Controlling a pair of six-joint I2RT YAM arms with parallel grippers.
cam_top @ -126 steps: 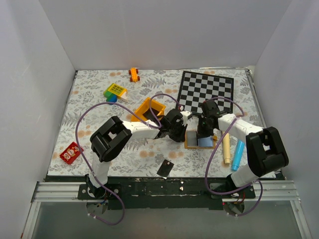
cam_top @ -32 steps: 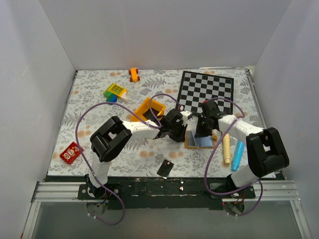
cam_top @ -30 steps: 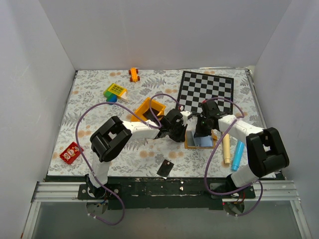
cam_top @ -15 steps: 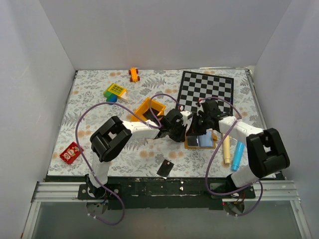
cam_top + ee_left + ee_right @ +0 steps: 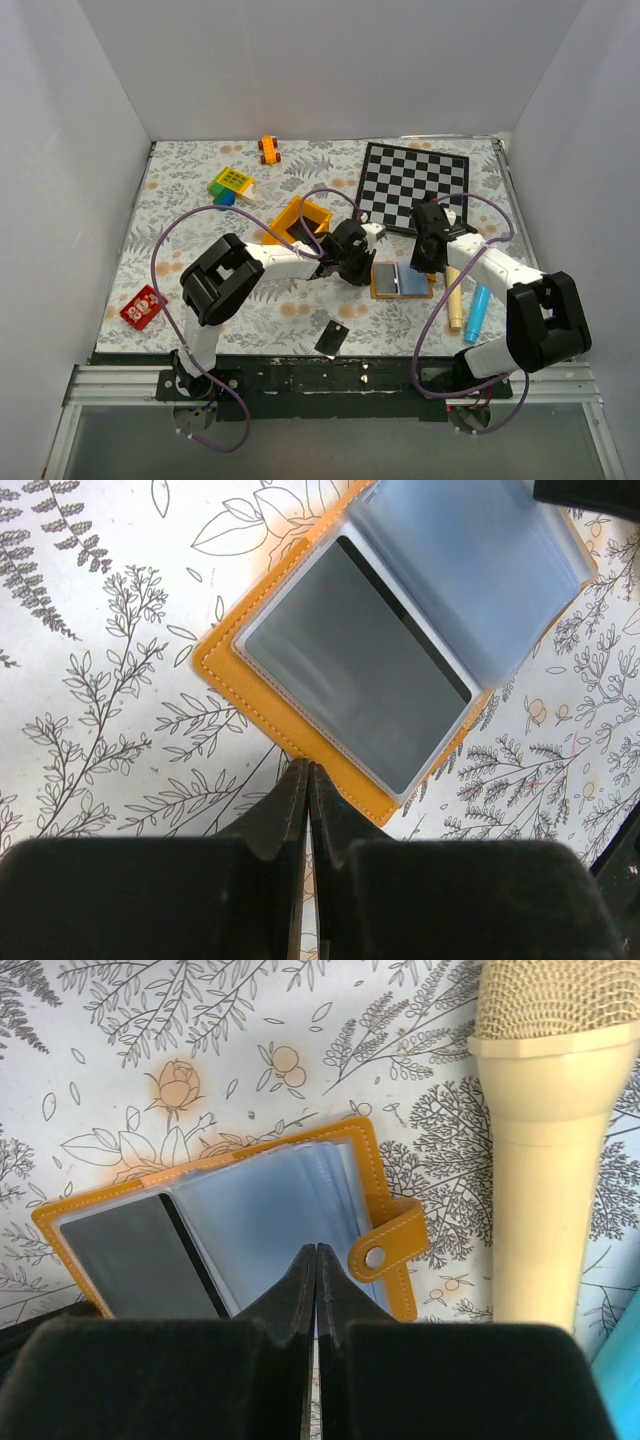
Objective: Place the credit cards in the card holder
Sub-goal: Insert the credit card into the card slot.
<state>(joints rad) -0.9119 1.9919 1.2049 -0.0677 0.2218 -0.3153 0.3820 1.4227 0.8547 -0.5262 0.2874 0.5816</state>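
The card holder (image 5: 402, 280) lies open and flat on the flower-printed table (image 5: 170, 200), right of centre, between the two grippers. Its cover is tan-orange and leather-like, with a line of stitching along the edge. Inside are clear sleeves that look pale blue-grey. A short strap sticks out from its right edge and carries a round metal snap stud (image 5: 375, 1257).

The sleeved credit card (image 5: 360, 670), flat and black, fills the pocket on the holder's left half. The sleeves on the right half fan up slightly and look empty. The loose credit card (image 5: 331, 338) lies on the table near the front edge, well apart from the holder, with a small pale mark on its face.

The left gripper (image 5: 308, 772) is clenched with its fingertips pressed together on nothing, right at the holder's left edge; I cannot tell whether it touches. The right gripper (image 5: 316, 1255) is also closed tight and empty, above the open sleeves.

A cream toy microphone (image 5: 545, 1140) lies just right of the holder. The yellow bin (image 5: 302, 220) and the chequered board (image 5: 415, 180) sit farther back.
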